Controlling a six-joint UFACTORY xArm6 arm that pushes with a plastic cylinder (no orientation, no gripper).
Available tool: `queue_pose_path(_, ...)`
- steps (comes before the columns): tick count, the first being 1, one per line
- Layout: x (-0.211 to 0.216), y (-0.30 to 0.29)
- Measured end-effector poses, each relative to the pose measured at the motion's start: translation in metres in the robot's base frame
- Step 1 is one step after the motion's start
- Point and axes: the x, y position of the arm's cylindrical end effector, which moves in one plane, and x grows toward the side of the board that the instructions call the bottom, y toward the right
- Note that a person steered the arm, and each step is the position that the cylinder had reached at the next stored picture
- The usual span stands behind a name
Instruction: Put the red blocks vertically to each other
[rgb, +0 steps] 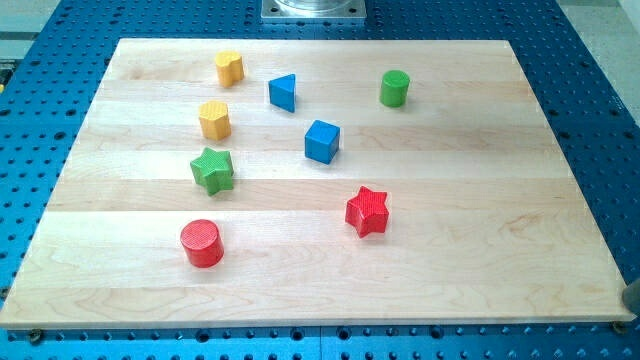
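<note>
Camera view gives me the whole wooden board (420, 260) on its blue perforated table (590, 60), but my tip does not show anywhere, so I cannot tell where it sits relative to the blocks; it has jaws and nothing shows it touching any block. The red cylinder (202, 243) stands near the view's bottom left, and the red star (367, 211) lies well apart from it toward the view's right and slightly higher. Above the cylinder sits the green star (212, 169), then the yellow hexagonal block (214, 119), then a yellow heart-like block (229, 67) near the top. A blue triangular block (283, 92) and a blue cube (322, 141) occupy the middle, with a green cylinder (394, 88) toward the upper right.
</note>
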Motion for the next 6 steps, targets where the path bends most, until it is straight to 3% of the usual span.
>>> queue_pose_path(1,0.002,-0.026)
queue_pose_path(2,0.001,-0.095)
queue_pose_path(3,0.001,-0.197)
queue_pose_path(5,-0.025,-0.480)
queue_pose_path(6,-0.042,-0.548)
